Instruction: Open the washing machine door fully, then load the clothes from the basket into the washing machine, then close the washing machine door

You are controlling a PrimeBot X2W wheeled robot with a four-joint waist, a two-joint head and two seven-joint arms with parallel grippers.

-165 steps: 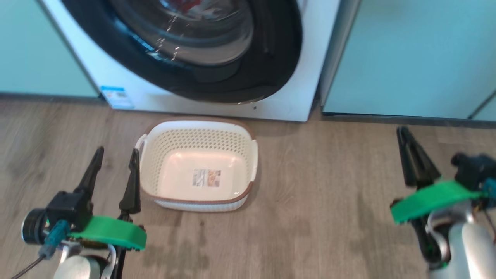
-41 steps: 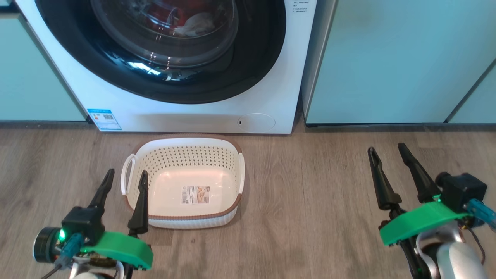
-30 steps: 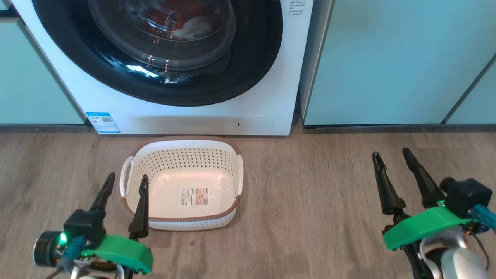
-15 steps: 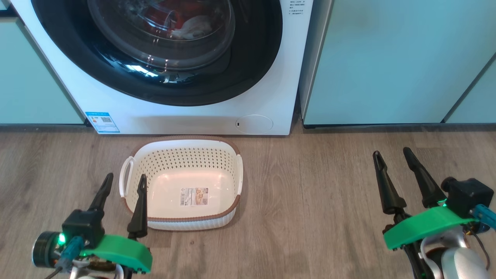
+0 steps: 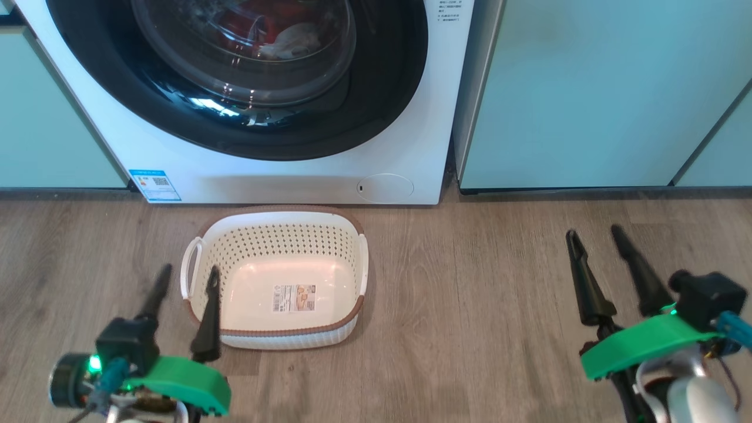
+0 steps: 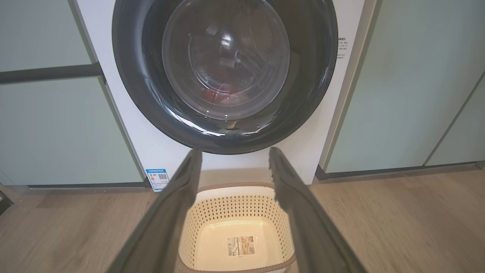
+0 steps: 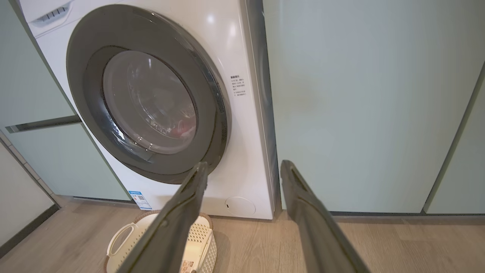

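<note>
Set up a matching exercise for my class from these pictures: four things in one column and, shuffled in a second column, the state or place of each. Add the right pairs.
Things:
1. basket
2. clothes
3. washing machine door
4. left tool

States or places:
A. shut
B. open, holding nothing
C. empty, standing on the floor
D. inside the washing machine

Right pairs: 1-C, 2-D, 3-A, 4-B

Noted: washing machine [image 5: 264,182] white; washing machine door [image 5: 382,100] rim black; basket [image 5: 282,244] cream, dot-perforated, brown rim; clothes [image 5: 267,26] red, apparently some white; cabinets [image 5: 587,88] mint; floor [image 5: 470,294] grey-brown woodgrain.
</note>
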